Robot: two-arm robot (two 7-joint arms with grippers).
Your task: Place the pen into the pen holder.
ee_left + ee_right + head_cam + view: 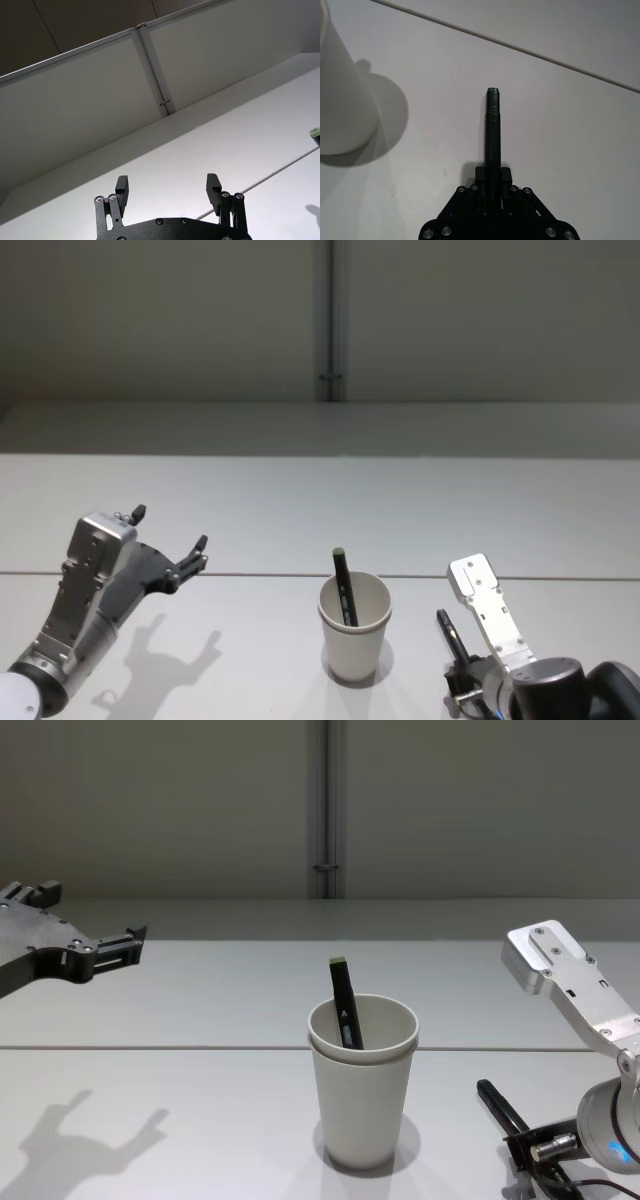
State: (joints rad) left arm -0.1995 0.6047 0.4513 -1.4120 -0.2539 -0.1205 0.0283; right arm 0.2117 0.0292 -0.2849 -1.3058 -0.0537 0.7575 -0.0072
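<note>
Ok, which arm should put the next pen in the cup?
Right, probably. Its claw is shut on a pen beside the pen holder, which already holds one pen. The left claw hovers open, away from it.

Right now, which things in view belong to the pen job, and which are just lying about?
In the job:
- pen holder
- pen gripped by right gripper
- second pen standing in the holder

Not in the job:
- left gripper, open and raised to the left
- table
</note>
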